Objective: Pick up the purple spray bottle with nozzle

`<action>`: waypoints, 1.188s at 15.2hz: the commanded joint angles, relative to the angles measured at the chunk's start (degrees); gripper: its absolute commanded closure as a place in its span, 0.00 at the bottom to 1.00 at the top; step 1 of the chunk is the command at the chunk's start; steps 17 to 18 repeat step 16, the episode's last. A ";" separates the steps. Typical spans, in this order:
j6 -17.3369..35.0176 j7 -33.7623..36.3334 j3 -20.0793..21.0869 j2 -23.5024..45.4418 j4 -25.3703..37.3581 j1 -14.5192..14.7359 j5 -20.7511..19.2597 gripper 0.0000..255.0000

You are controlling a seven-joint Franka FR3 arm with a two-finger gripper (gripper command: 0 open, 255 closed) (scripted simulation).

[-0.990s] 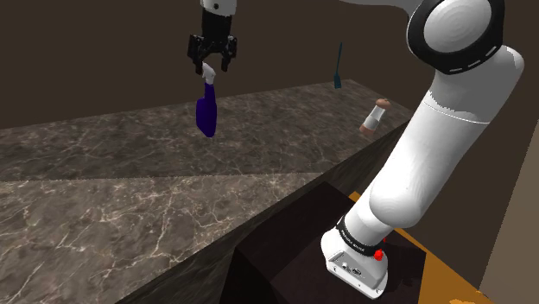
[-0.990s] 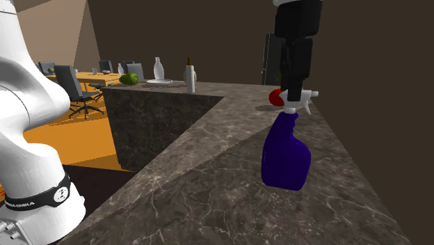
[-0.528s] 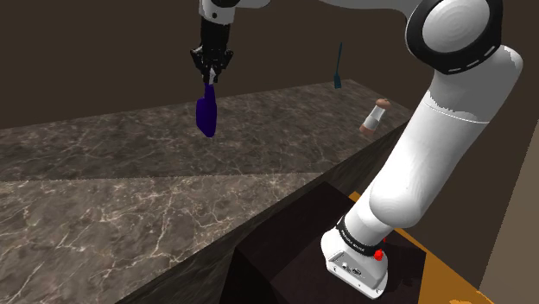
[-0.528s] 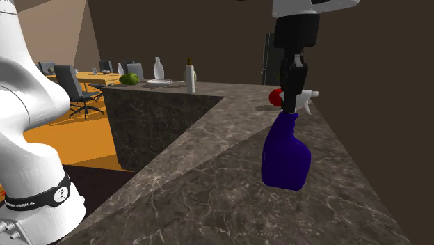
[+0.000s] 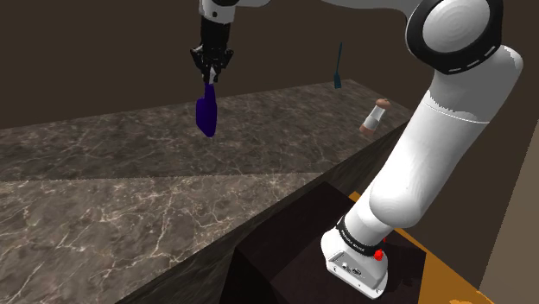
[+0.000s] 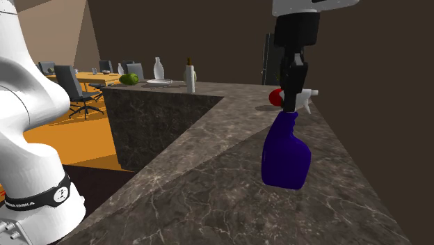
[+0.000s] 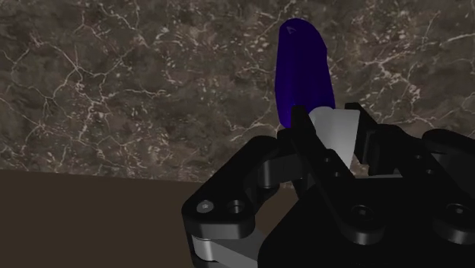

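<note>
The purple spray bottle stands upright at the far side of the dark marble counter. Its body is deep purple with a white nozzle on top. My black gripper comes straight down onto it and is shut on the white nozzle and neck. In the wrist view the fingers clasp the white nozzle, and the purple body reaches away from them toward the marble. I cannot tell whether the bottle's base touches the counter.
A small bottle with a brown cap lies near the counter's right end, and a blue brush stands behind it. A red round thing sits behind the nozzle. Bottles and a green fruit stand on the far counter section.
One second ago the fingers stood apart around the nozzle; they have since shut on it. Nothing has moved in the last half second.
</note>
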 commanded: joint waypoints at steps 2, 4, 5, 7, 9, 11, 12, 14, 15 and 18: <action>-1.92 -0.06 0.01 -0.07 1.83 0.00 0.03 1.00; -3.45 -0.08 0.02 -0.09 3.34 0.02 0.05 1.00; -4.22 -0.09 0.03 -0.09 4.12 0.03 0.05 1.00; -5.78 -0.11 0.04 -0.03 5.74 0.05 0.05 1.00; -7.36 -0.11 0.05 0.09 7.43 0.08 0.03 1.00; -8.96 -0.12 0.07 0.27 9.21 0.11 0.01 1.00; -9.77 -0.11 0.08 0.38 10.13 0.13 -0.01 1.00; -11.41 -0.11 0.10 0.65 12.03 0.17 -0.05 1.00; -11.53 -0.11 0.10 0.66 12.16 0.18 -0.06 1.00; -11.54 -0.10 0.10 0.67 12.18 0.18 -0.06 1.00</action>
